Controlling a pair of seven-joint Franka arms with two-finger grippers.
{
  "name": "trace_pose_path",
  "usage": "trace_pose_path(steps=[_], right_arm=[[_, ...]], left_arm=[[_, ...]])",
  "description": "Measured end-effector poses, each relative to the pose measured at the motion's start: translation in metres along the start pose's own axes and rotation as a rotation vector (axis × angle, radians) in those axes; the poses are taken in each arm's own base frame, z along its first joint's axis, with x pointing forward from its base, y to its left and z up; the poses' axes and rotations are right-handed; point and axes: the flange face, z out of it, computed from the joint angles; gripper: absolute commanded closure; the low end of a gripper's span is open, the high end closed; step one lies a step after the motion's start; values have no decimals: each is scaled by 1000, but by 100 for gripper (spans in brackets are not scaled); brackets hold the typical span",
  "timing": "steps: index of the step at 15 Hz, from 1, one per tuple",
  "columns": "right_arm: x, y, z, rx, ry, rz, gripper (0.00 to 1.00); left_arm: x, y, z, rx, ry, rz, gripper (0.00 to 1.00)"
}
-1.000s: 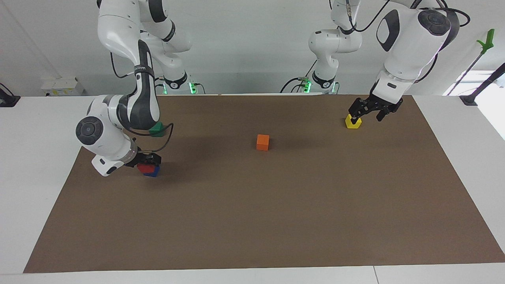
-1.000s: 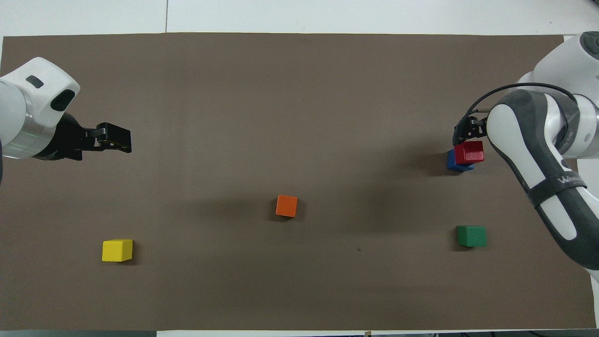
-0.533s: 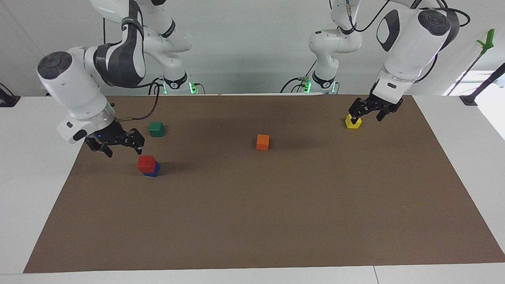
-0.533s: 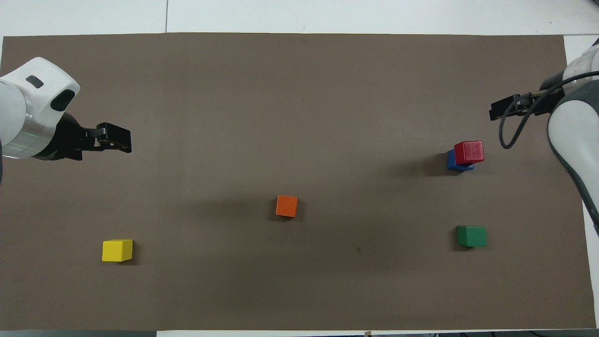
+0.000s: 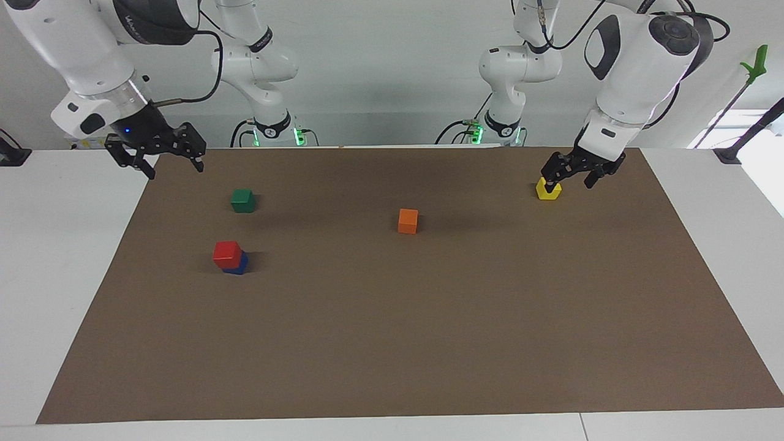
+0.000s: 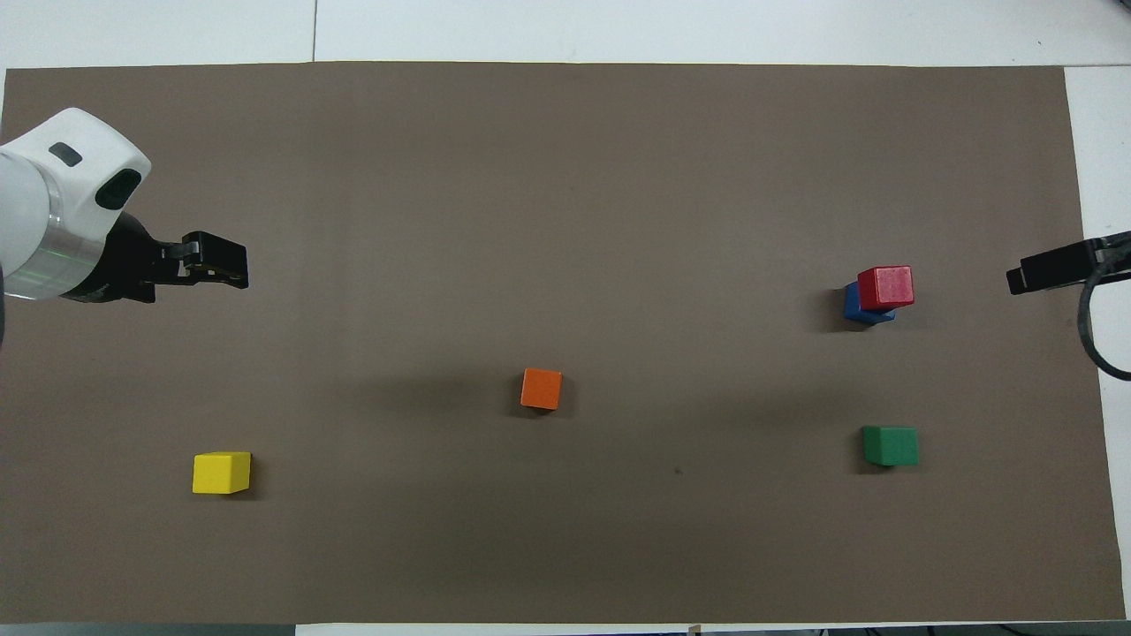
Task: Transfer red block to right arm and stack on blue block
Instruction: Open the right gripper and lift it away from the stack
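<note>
We see red block (image 5: 226, 253) sitting skewed on blue block (image 5: 237, 264), lower left of frame; a nudge could topple it. Right gripper (image 5: 155, 150) hangs wide, empty, upper left; left gripper (image 5: 572, 172) spread, empty, high above mat

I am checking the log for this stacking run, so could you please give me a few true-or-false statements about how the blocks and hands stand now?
1. The red block sits on the blue block. True.
2. The right hand grips the red block. False: it is open, raised away from the stack.
3. The green block lies nearer to the robots than the stack. True.
4. The left hand holds the orange block. False: the orange block lies alone mid-mat.
</note>
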Motion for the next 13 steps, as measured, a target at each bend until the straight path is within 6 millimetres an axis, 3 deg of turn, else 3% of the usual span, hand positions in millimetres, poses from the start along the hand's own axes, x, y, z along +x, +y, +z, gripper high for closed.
trace_pose_path(steps=[7,13], right_arm=[[-19,3,-4,-63,-29,-2,0],[-21,4,-4,-69,-31,-2,0]], left_arm=[[0,0,0,0,0,0,0],[0,0,0,0,0,0,0]])
